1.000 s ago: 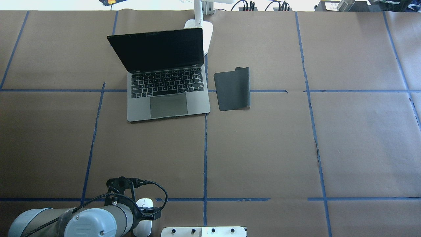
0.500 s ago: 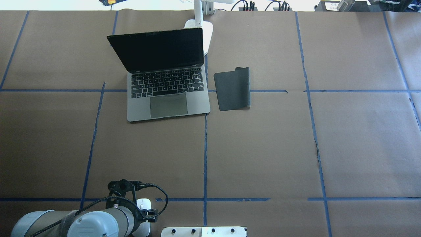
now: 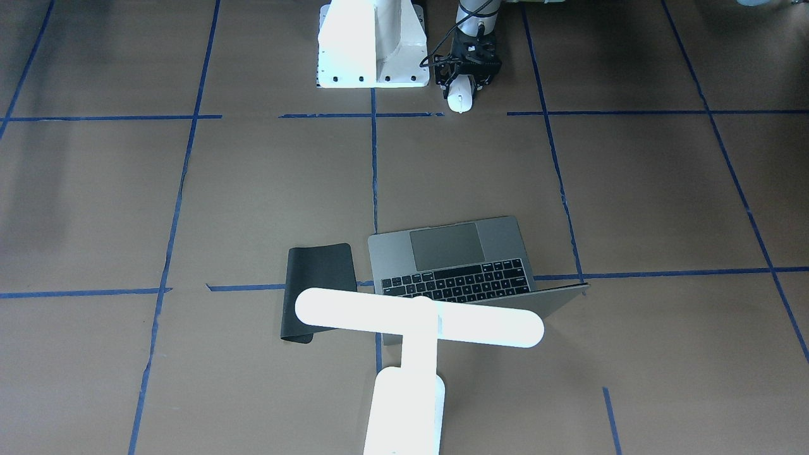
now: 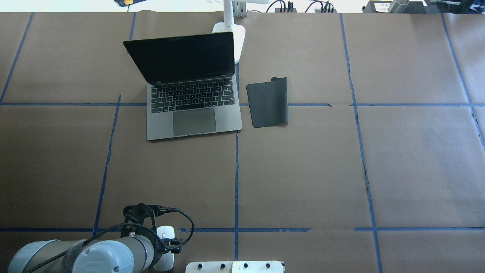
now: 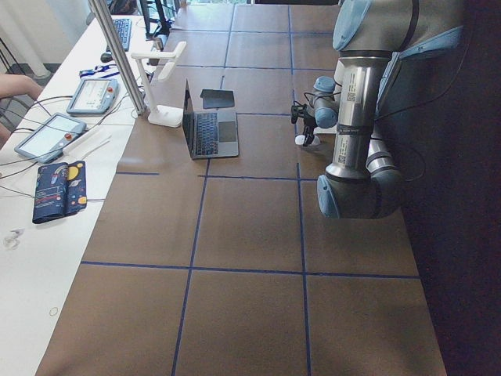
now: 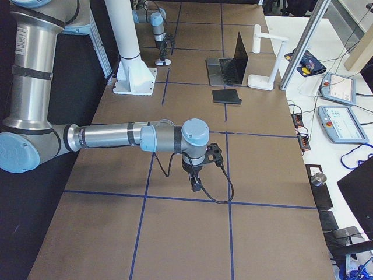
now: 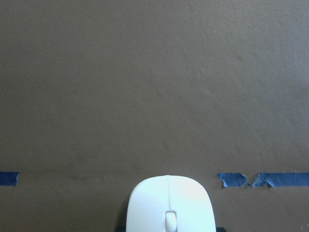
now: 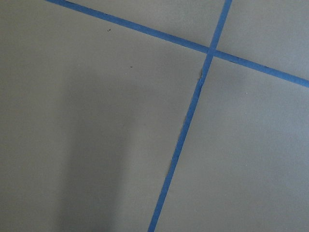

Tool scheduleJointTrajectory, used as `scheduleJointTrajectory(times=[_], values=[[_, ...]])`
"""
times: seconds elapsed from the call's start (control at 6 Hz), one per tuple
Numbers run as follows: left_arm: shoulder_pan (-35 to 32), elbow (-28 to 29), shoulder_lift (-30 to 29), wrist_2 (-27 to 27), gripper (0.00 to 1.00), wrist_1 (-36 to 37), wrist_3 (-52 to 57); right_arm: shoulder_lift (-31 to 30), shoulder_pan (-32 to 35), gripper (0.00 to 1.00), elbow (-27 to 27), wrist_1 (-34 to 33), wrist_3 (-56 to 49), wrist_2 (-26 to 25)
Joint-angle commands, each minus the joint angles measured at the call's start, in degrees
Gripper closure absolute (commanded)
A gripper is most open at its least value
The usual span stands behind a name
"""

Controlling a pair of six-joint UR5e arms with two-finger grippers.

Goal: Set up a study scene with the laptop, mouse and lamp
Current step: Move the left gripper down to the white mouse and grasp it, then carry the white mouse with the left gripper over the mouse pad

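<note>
The white mouse (image 4: 165,232) lies near the front edge, by the blue tape line. My left gripper (image 4: 169,246) sits over it with its jaws closed on the mouse's sides. The mouse's front pokes out in the left wrist view (image 7: 169,205) and the front-facing view (image 3: 459,101). The grey laptop (image 4: 193,117) stands open at the far middle. The white lamp (image 3: 418,325) stands just behind it, its base (image 4: 237,36) at the lid's right corner. My right gripper (image 6: 195,185) hangs well above bare paper in the exterior right view; I cannot tell whether it is open.
A flat black pad (image 4: 268,101) lies right of the laptop with one corner curled. The white boxy pedestal (image 4: 235,266) stands at the front edge beside the mouse. Brown paper with blue tape lines (image 4: 236,182) covers the table.
My left gripper stayed low over the mouse and closed on it. The mouse's front now sits slightly farther forward. The laptop, pad and lamp have not moved.
</note>
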Motion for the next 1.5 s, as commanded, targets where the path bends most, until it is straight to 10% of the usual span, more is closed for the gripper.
scheduleJointTrajectory(times=[0.0,0.5,1.33], values=[[-2.7,-0.9,-3.5,-0.2,0.95,2.3,0.5,0.0,0.0,0.0,-0.2,0.0,0.0,0.0],[-12.9,9.0,-22.0,-3.1,0.96,8.2,5.0,0.0,0.0,0.0,-1.0,0.1,-0.1,0.4],[-28.1,55.9,-55.4,-14.7,0.96,-2.1,10.2,0.0,0.0,0.0,-1.2,0.1,-0.2,0.4]])
